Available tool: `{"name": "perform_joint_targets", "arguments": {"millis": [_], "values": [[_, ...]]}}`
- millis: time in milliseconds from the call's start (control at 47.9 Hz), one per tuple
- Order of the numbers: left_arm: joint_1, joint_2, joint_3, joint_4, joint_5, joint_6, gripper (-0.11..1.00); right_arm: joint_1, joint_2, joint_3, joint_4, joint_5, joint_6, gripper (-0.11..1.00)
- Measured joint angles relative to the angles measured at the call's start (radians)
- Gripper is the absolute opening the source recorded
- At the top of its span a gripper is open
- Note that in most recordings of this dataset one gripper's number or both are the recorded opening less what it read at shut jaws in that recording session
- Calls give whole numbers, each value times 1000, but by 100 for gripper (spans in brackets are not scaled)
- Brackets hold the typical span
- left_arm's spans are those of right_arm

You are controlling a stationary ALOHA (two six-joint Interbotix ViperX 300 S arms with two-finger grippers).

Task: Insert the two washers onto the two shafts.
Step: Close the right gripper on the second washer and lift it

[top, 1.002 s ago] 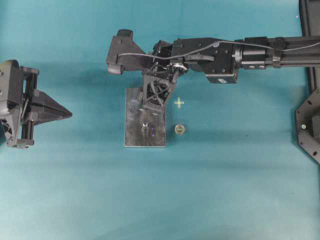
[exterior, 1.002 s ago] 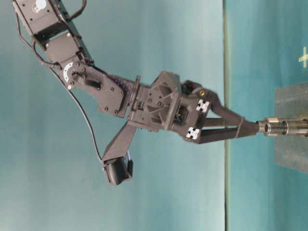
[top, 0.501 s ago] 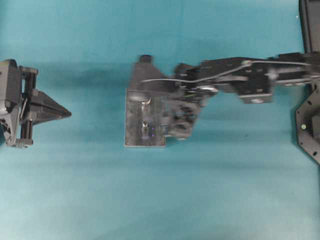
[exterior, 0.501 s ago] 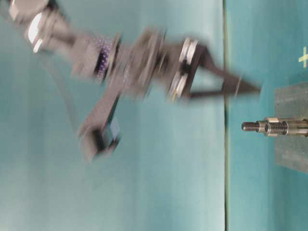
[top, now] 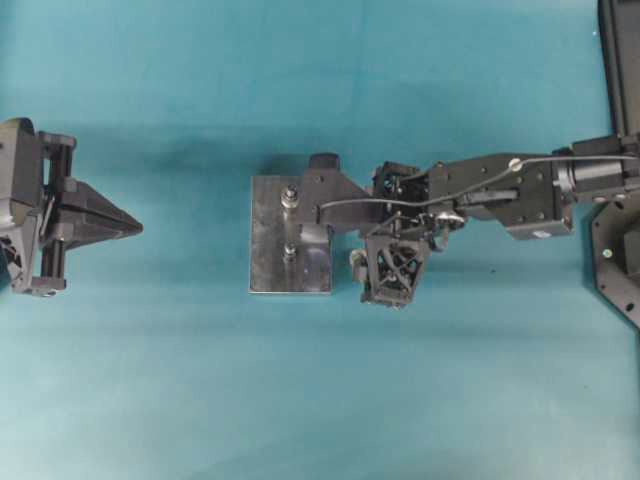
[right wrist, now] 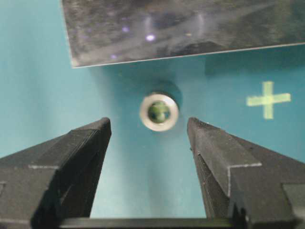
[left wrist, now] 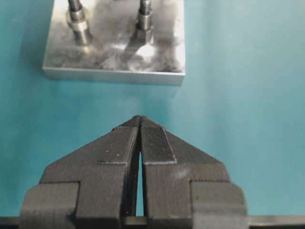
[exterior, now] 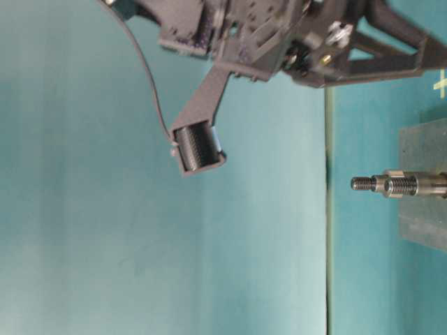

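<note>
1. The teal counter [top: 200, 380] carries a metal plate [top: 268, 235].
2. The right hand [right wrist: 148, 129] hovers with jaws wide apart, gripping nothing.
3. The left hand [left wrist: 139, 119] sits pinched closed, empty.
4. Two shafts [left wrist: 144, 18] stand upright on the plate.
5. The washer [right wrist: 159, 111] lies flat just beside the plate.

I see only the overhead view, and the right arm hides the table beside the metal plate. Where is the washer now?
Observer: In the right wrist view the washer lies flat on the table, just ahead of the right gripper and apart from the metal plate.
Operator: Is the gripper open or shut?
Observer: Open. Its fingers stand wider than the washer and touch nothing.
Operator: And the left gripper?
Observer: In its own wrist view the left gripper is shut and holds nothing, facing the plate and its two upright shafts.
</note>
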Motion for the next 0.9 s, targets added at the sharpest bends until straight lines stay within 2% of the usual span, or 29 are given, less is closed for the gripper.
{"name": "perform_joint_targets", "arguments": {"millis": [647,898], "values": [[2,0,0,0,-2,-2,0,6,92,2,-18,-52,2,69],[0,0,0,0,0,-2,0,5,101,2,-18,-52,2,64]]}}
